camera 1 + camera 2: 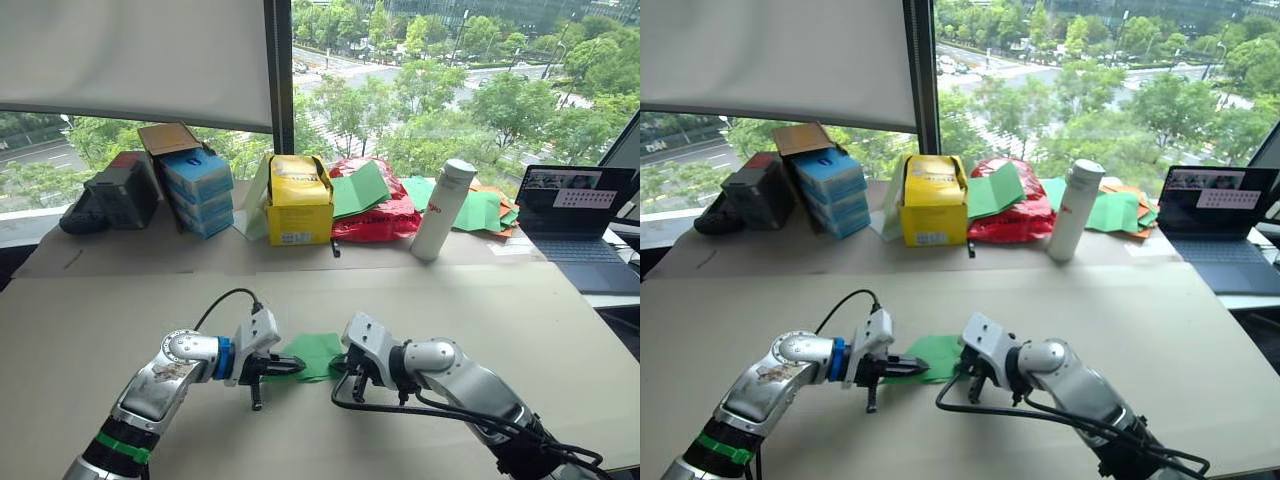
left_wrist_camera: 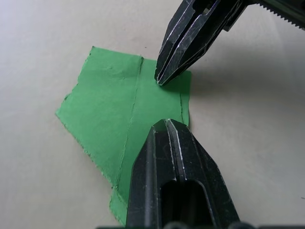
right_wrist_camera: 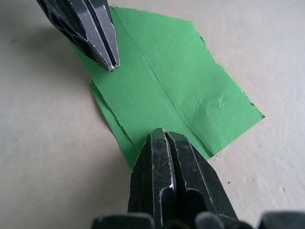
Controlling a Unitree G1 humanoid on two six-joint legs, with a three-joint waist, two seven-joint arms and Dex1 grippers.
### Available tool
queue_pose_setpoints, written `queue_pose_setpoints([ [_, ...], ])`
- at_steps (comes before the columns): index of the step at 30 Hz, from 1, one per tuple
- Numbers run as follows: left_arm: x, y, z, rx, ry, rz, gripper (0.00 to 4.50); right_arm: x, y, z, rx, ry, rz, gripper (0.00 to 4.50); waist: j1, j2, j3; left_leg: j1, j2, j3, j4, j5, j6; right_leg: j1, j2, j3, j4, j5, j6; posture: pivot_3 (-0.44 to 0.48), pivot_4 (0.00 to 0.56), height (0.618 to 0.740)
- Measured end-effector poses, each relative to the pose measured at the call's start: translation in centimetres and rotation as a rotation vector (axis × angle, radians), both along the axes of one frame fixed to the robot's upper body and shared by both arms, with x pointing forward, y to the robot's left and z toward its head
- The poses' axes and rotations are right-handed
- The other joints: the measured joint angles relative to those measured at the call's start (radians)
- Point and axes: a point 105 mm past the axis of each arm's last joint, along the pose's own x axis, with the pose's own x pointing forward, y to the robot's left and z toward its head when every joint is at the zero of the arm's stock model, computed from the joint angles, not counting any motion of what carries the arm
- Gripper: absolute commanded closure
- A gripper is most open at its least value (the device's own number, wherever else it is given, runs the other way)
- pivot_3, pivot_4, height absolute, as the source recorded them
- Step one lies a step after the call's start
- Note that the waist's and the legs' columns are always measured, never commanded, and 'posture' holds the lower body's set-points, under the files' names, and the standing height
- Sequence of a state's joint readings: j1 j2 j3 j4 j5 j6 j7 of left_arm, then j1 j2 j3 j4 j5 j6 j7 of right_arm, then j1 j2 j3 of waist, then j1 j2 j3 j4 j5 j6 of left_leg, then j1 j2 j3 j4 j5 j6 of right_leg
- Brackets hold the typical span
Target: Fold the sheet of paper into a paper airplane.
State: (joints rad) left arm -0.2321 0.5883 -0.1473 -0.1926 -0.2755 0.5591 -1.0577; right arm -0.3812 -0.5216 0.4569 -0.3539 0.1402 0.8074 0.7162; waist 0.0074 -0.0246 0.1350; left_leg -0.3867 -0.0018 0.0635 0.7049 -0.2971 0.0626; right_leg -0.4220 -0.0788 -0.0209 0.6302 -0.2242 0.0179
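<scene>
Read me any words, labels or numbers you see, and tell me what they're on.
None can be read.
Yellow box: a white label, print too small.
White bottle: a small red mark, unreadable.
Laptop: screen content blurred.
Blue boxes: no legible print.

Sheet of paper [image 1: 318, 354], bright green, lies flat on the beige table [image 1: 90, 330], well back from the front edge, roughly mid-table. Partly folded: layered, with a long straight crease running down its length and a second crease close to one side edge. Outline irregular, no longer square; one end cut off at slanting angles. Edges rough and slightly ragged. A small crumpled dent shows on one panel beside the main crease. Lower layer peeks out along one side.
</scene>
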Motion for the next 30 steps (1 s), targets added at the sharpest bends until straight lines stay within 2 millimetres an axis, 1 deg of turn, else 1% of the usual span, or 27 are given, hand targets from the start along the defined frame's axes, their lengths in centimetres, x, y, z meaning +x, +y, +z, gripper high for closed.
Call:
queue_pose_setpoints([
  [5, 0.1, -0.3, 0.5, -0.071, 0.004, 0.109, 4.50, 0.0, 0.0, 0.0, 0.000, 0.000, 0.001, 4.45, 0.002, 0.000, 0.000, 0.001, 0.000, 0.000, -0.001, 0.000, 0.000, 0.000, -0.001, 0.005, 0.000, 0.000, 0.000, 0.000, 0.150, 0.740],
  [8, -0.2, -0.1, -0.3, -0.069, 0.031, 0.154, 4.50, 0.0, 0.1, 0.0, 0.000, 0.000, 0.003, 4.45, 0.001, 0.000, 0.000, 0.001, 0.000, 0.000, -0.002, 0.000, -0.001, 0.000, -0.002, 0.005, 0.000, 0.000, 0.000, 0.000, 0.150, 0.740],
  [10, -0.5, 0.1, -0.9, -0.069, 0.052, 0.174, 4.50, 0.0, 0.1, 0.0, 0.001, 0.000, 0.004, 4.45, 0.002, 0.000, 0.000, 0.002, 0.000, 0.000, -0.002, 0.000, -0.001, 0.000, -0.006, 0.005, 0.000, 0.000, 0.000, 0.000, 0.150, 0.740],
  [22, -2.1, -0.2, -1.1, -0.055, 0.056, 0.165, 4.50, 0.0, 0.1, 0.2, 0.001, -0.006, 0.007, 4.45, 0.001, 0.000, 0.000, 0.003, -0.001, 0.000, -0.006, 0.000, -0.002, 0.000, -0.011, 0.004, 0.000, 0.000, -0.001, 0.000, 0.150, 0.740],
  [27, -2.5, 0.1, -1.5, -0.034, 0.061, 0.181, 4.50, 0.1, 0.1, 0.2, 0.002, -0.008, 0.005, 4.45, 0.001, 0.000, 0.000, 0.003, -0.001, 0.000, -0.007, 0.001, -0.002, 0.000, -0.012, 0.005, -0.001, 0.000, -0.002, 0.000, 0.150, 0.740],
  [30, -2.6, 0.1, -1.7, -0.006, 0.038, 0.163, 4.50, 0.0, 0.2, 0.3, 0.010, -0.005, 0.005, 3.58, 0.001, 0.000, 0.000, 0.004, -0.001, 0.000, -0.008, 0.001, -0.002, 0.000, -0.012, 0.005, -0.001, 0.000, -0.002, 0.000, 0.150, 0.740],
])
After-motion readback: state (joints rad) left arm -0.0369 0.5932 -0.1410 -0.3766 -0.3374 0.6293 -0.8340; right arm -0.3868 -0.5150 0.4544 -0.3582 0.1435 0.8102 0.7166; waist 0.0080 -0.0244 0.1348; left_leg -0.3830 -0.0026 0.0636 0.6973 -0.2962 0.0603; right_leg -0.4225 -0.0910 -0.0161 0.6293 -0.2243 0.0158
